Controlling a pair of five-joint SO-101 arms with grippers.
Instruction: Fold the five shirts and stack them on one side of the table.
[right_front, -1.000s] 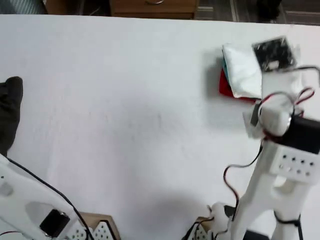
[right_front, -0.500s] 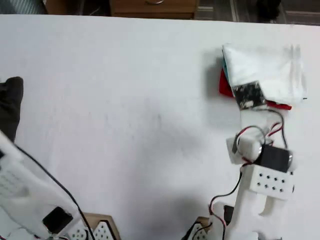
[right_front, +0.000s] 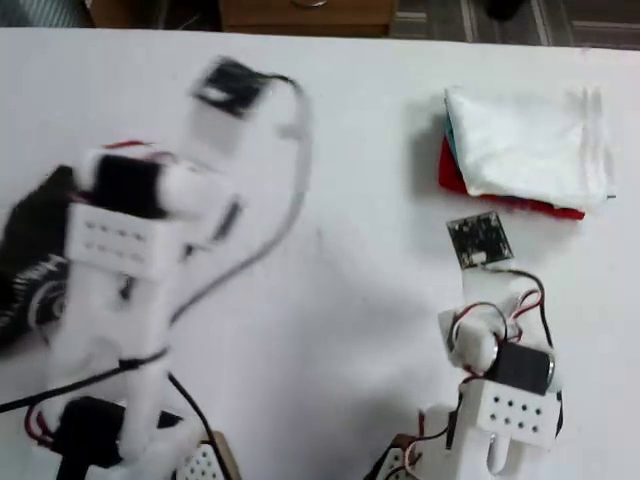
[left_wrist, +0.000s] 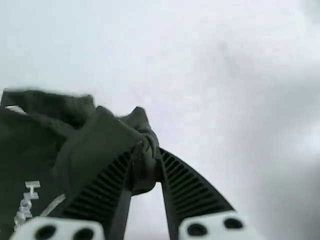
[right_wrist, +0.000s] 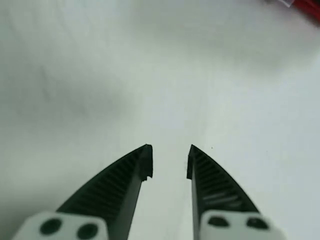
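— Item one?
— We log the left gripper (left_wrist: 146, 164) pinching a dark shirt (left_wrist: 55, 145) at the table (right_front: 330, 130)'s left edge.
— Item two?
— We list the right gripper (right_wrist: 169, 155) parted, empty; folded stack (right_front: 525, 150) far right.

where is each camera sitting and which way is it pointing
High view: fixed above, facing down on the white table; left arm and right arm show.
Left wrist view: on the left arm, facing along the left hand, shut on the dark shirt.
Right wrist view: on the right arm, facing the table past the open right hand.
Shared: high and left wrist see the dark shirt; high and right wrist see the red shirt.
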